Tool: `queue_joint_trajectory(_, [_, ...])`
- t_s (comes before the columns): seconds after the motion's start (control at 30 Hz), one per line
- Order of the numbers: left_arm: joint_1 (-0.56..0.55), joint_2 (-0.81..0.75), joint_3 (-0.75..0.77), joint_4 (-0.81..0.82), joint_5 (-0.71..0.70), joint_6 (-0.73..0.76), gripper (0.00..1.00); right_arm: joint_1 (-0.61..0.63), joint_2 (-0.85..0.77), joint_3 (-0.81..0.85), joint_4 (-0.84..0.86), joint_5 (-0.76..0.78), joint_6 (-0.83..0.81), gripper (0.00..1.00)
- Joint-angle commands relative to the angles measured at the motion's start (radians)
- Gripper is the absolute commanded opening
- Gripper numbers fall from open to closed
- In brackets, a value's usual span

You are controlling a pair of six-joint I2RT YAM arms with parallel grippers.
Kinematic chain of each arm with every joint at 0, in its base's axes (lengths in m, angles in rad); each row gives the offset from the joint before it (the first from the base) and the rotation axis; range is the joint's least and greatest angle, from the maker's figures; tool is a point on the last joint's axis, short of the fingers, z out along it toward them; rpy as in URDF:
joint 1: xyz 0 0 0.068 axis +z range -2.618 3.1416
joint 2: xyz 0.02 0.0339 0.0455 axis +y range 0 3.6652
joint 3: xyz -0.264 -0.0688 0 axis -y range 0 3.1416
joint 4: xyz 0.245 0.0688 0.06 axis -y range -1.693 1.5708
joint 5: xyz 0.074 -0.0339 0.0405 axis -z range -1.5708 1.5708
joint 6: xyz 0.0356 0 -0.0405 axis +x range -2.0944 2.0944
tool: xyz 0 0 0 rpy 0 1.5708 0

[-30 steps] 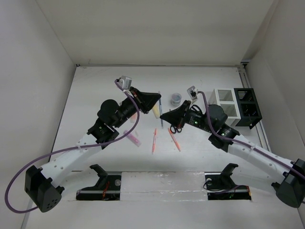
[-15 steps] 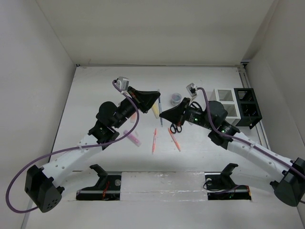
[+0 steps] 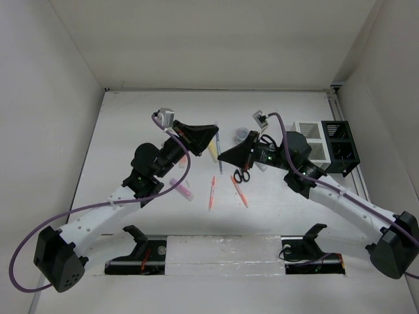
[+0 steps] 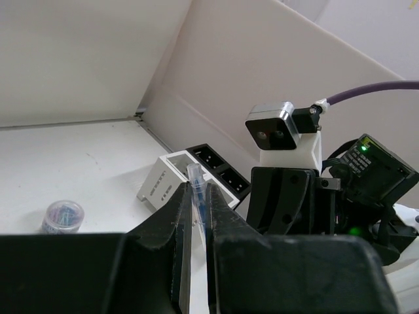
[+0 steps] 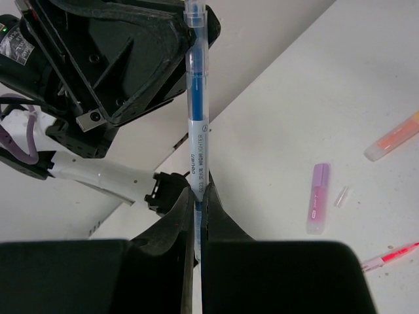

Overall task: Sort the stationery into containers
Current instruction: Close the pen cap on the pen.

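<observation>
A thin blue highlighter pen (image 3: 220,149) hangs above the table between both grippers. My left gripper (image 3: 216,133) is shut on its far end, as the left wrist view (image 4: 198,196) shows with the pen (image 4: 196,186) pinched between the fingers. My right gripper (image 3: 223,157) is shut on its near part, and the right wrist view (image 5: 198,193) shows the pen (image 5: 196,98) running up from the jaws. The white box (image 3: 309,139) and black box (image 3: 340,147) stand at the right.
On the table lie a yellow highlighter (image 3: 213,150), a purple highlighter (image 3: 183,190), two orange-red pens (image 3: 212,191) (image 3: 239,191), black scissors (image 3: 242,174) and a clear round tub. An orange highlighter (image 5: 393,136) shows in the right wrist view.
Both grippers have stayed in about the same place, with the blue pen still between them.
</observation>
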Motion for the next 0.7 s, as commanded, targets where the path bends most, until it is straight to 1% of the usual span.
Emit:
queue_joint_trajectory(0.0, [-0.010, 0.002, -0.044, -0.095, 0.101, 0.041, 0.00, -0.038, -0.025, 0.123, 0.264, 0.017, 0.021, 0.00])
queue_joint_trajectory(0.37, [-0.010, -0.018, -0.064, -0.086, 0.110, 0.031, 0.00, -0.059, 0.015, 0.174, 0.264, -0.010, 0.041, 0.00])
queue_joint_trajectory(0.5, [-0.010, -0.018, -0.073, -0.077, 0.120, 0.031, 0.00, -0.059, 0.037, 0.194, 0.284, -0.043, 0.059, 0.00])
queue_joint_trajectory(0.6, [-0.010, -0.018, -0.073, -0.077, 0.129, 0.031, 0.00, -0.048, 0.037, 0.194, 0.298, -0.056, 0.003, 0.00])
queue_joint_trajectory(0.67, [-0.010, -0.018, -0.073, -0.077, 0.129, 0.031, 0.00, -0.048, 0.037, 0.208, 0.254, -0.056, -0.051, 0.00])
